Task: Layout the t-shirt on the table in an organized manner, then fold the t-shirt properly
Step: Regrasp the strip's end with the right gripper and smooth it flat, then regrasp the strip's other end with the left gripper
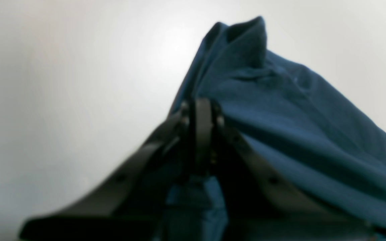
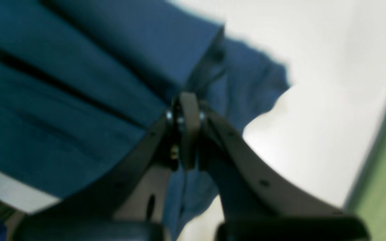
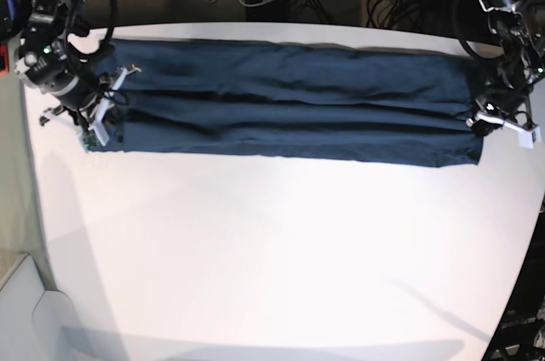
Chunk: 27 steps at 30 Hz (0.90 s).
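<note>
We have the t-shirt (image 3: 289,101) stretched into a long narrow band across the far side of the table (image 3: 272,250), already doubled lengthwise so that 2 or 3 dark creases run along it. The right gripper (image 3: 95,118) sits at the band's end on the base view's left, and its wrist view shows the jaws pressed together on a bunch of blue cloth. The left gripper (image 3: 492,123) is at the opposite end, likewise clamped on the t-shirt, with fabric draped over 1 finger in its wrist view.

We judge the step in hand to be letting go of the band's ends. To do it well, we should set the corners down squarely before letting go, open the jaws just enough that the layers do not drag, and move both arms away gently so the long edges stay parallel. Uneven tension would probably skew the stacked folds.
</note>
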Each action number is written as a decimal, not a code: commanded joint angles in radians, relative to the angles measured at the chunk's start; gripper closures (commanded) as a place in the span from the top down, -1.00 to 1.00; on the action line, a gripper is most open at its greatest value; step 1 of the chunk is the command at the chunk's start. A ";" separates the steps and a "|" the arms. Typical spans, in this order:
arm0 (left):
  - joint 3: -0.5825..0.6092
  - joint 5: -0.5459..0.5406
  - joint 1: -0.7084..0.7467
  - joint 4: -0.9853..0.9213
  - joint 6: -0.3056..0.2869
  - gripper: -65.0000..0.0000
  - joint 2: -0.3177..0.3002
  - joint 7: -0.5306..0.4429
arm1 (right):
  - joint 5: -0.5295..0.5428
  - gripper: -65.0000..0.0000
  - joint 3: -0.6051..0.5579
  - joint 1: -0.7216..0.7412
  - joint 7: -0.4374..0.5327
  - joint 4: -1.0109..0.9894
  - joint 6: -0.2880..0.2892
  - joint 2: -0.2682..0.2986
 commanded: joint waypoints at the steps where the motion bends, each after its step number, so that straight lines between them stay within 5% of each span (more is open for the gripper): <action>1: 0.003 0.082 0.020 -0.012 0.035 -0.99 0.001 0.101 | 0.010 -1.00 0.003 0.014 0.019 0.040 -0.003 0.009; 8: 0.003 0.082 0.020 -0.012 0.035 -0.99 0.001 0.101 | 0.009 -0.57 -0.057 0.150 -0.050 0.012 -0.003 -0.038; 27: 0.003 0.082 0.020 -0.012 0.033 -0.97 -0.009 0.112 | 0.007 -0.80 -0.072 0.189 0.124 -0.490 -0.003 0.023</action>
